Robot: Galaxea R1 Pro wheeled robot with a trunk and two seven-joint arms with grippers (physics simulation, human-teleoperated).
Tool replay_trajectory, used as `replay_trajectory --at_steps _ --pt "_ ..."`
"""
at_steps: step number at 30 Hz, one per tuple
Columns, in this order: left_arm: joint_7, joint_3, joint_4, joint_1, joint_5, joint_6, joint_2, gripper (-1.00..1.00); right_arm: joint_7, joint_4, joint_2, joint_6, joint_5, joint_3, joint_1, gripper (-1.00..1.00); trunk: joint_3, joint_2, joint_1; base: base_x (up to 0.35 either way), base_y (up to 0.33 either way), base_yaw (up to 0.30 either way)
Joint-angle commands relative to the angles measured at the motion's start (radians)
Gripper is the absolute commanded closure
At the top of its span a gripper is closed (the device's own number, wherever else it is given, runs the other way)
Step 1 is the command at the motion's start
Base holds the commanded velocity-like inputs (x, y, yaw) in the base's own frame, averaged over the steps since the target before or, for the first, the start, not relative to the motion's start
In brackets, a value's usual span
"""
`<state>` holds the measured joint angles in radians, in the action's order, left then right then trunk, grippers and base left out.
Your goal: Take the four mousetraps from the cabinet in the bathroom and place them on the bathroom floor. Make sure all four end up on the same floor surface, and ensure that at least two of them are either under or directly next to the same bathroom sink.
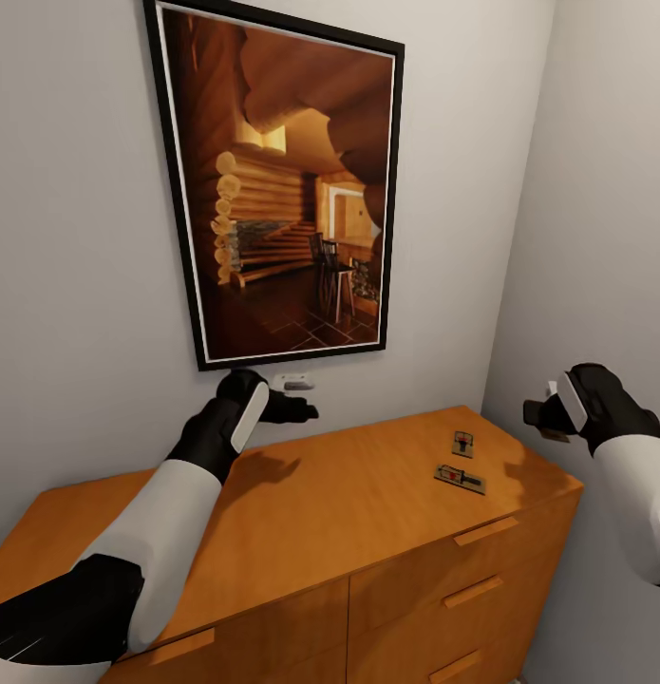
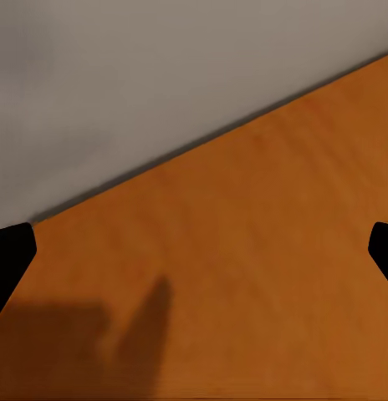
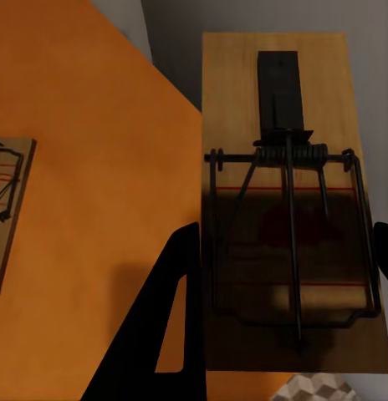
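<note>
Now | right end effector clamps mousetrap | left end effector wide, empty

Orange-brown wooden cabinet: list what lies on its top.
Two tan wooden mousetraps lie on the orange-brown wooden cabinet, near its right end. The left arm covers part of the top; whatever lies beneath it is hidden.

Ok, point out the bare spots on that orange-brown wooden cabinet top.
The orange-brown wooden cabinet top is bare in the middle, under the open left gripper. It is crowded near the right end: two tan wooden mousetraps lie there, beside the right gripper holding a third.
</note>
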<state>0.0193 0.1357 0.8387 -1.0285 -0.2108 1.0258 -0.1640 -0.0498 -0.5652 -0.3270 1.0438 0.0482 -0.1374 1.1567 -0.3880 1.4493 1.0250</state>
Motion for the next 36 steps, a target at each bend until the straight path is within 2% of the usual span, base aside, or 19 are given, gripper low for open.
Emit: replay_trajectory --at_steps 1,9,22,28,36 --pt "0.002 0.001 -0.003 -0.001 -0.003 0.004 0.000 -1.00 -0.005 -0.001 0.000 0.003 0.006 -0.002 0.000 1.00 -0.001 0.001 0.000 0.000 0.000 0.043" --pt "0.006 0.000 -0.034 -0.001 -0.002 0.004 0.017 -1.00 -0.005 -0.001 0.001 0.003 0.006 -0.002 -0.001 1.00 -0.001 0.001 0.000 0.000 0.000 0.188" --pt "0.007 -0.001 -0.062 -0.001 -0.002 0.004 0.076 -1.00 -0.005 -0.002 0.000 0.003 0.005 -0.001 -0.002 1.00 -0.001 0.001 0.000 0.000 0.000 0.258" --pt "0.007 -0.002 -0.075 -0.001 -0.002 0.004 0.095 -1.00 -0.005 -0.002 0.001 0.003 0.005 -0.001 -0.002 1.00 -0.001 0.001 0.000 0.000 0.000 0.074" --pt "0.008 -0.002 -0.113 -0.001 -0.002 0.004 0.106 -1.00 -0.005 -0.003 0.001 0.003 0.004 -0.001 -0.002 1.00 -0.001 0.001 0.000 0.000 0.000 0.011"
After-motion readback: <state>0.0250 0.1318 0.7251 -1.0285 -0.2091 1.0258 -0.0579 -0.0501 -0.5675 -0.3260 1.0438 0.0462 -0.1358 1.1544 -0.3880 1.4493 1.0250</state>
